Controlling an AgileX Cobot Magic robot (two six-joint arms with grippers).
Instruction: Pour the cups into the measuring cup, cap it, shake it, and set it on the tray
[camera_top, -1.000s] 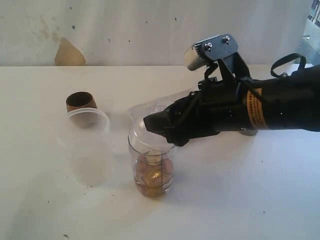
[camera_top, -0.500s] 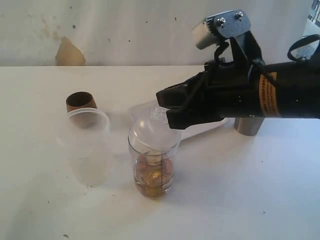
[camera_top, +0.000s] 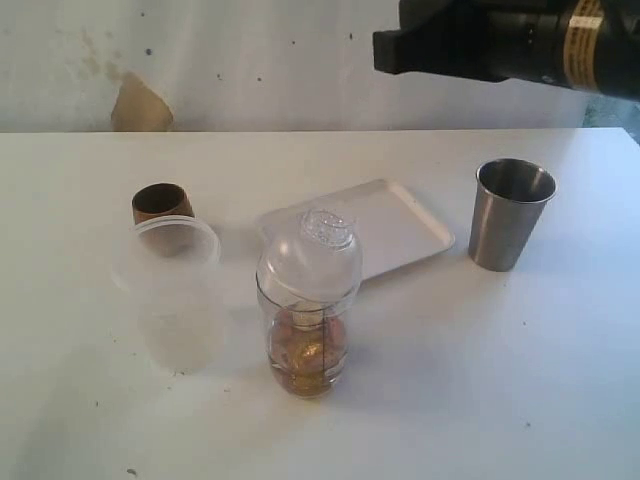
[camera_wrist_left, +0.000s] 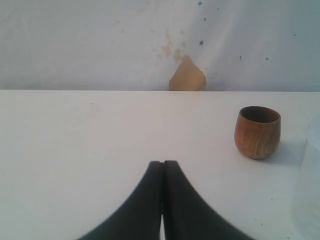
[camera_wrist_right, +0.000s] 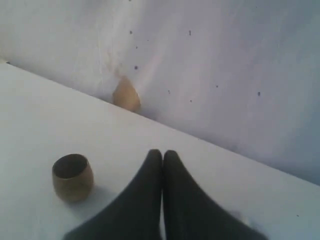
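The measuring cup (camera_top: 308, 330) stands near the front of the tabletop (camera_top: 500, 380) with its domed cap (camera_top: 310, 250) seated, so shaking looks next and calls for a firm grip round its body. The tray (camera_top: 400, 225) lies just behind. The right hand (camera_wrist_right: 162, 152) hangs high beyond, pressed together and empty. The left hand (camera_wrist_left: 163, 162) is pressed together too.
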